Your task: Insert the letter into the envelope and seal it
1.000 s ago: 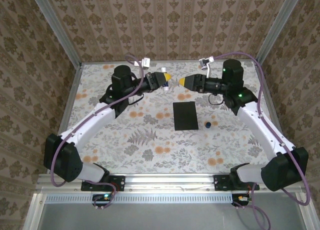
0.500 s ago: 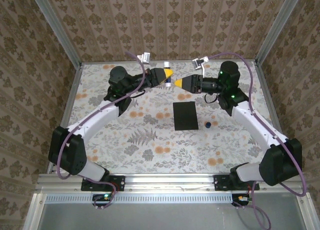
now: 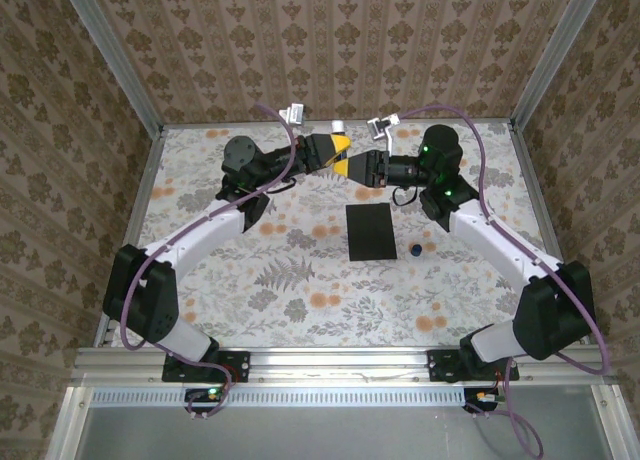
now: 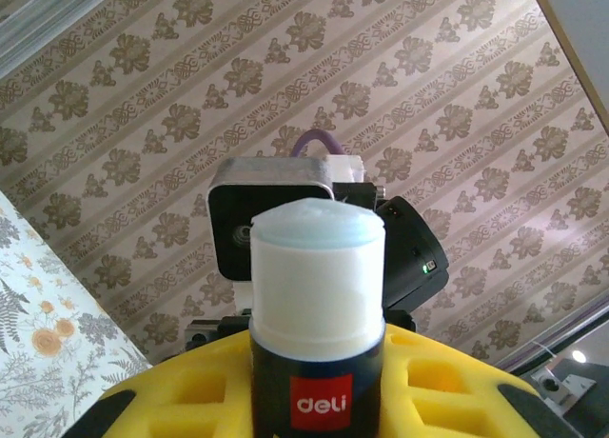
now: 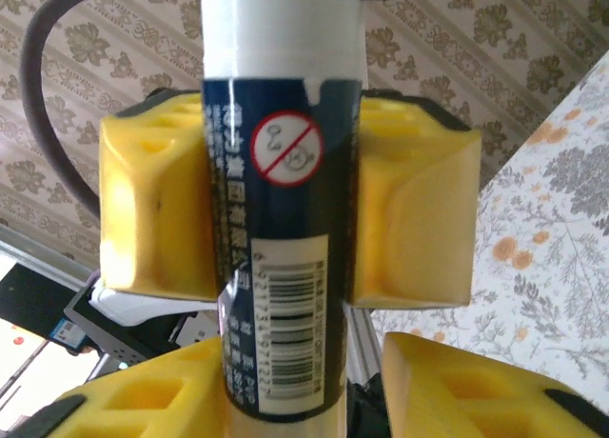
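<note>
Both arms reach forward and bend inward, wrists roughly level, so the left gripper (image 3: 338, 146) and right gripper (image 3: 352, 167) meet tip to tip. The left's fingers (image 5: 157, 209) clamp a glue stick (image 5: 281, 219). The right's fingers (image 5: 457, 386) flank it, with a gap on one side.

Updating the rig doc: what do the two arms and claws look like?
The left arm and right arm match: white links, bulky black joint housings, a purple cable looping along each. The left claw and right claw have yellow fingers with rectangular pockets moulded in. Green lights glow near the right wrist.
</note>
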You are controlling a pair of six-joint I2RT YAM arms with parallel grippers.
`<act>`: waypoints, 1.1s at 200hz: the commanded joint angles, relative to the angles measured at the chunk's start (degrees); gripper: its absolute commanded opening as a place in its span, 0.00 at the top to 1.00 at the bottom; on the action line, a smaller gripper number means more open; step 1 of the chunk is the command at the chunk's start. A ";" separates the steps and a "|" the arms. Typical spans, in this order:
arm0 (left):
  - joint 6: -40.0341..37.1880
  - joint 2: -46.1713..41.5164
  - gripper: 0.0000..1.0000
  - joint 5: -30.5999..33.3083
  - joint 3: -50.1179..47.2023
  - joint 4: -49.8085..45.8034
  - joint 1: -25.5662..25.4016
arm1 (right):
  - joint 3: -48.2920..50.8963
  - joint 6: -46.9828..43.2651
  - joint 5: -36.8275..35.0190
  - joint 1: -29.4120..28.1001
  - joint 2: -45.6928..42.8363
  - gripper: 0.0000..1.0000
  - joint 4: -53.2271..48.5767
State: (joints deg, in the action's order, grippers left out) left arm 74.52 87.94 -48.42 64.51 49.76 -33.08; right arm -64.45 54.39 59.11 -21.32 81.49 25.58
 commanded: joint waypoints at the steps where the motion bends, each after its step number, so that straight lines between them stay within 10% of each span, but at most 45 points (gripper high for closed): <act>1: 0.97 0.07 1.00 0.17 0.07 3.77 -0.41 | -1.99 0.53 -1.33 -0.22 -0.02 0.63 2.98; 59: 0.72 -0.01 1.00 0.17 -0.26 2.55 -0.41 | -2.38 -1.08 -3.39 -0.21 -0.78 0.77 0.34; 116: -9.06 -2.79 1.00 1.23 2.11 -14.46 -0.41 | -8.80 -18.79 -13.58 -1.31 -5.02 0.80 -27.56; 220: -25.19 -6.27 1.00 11.07 11.12 -52.17 -2.28 | -17.73 -36.47 -48.15 -11.65 -5.12 0.83 -51.04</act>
State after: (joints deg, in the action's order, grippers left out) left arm 54.24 83.48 -43.16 72.69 13.21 -34.35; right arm -80.05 24.88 26.26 -30.59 77.69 -21.28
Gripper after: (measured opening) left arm 0.258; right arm 0.251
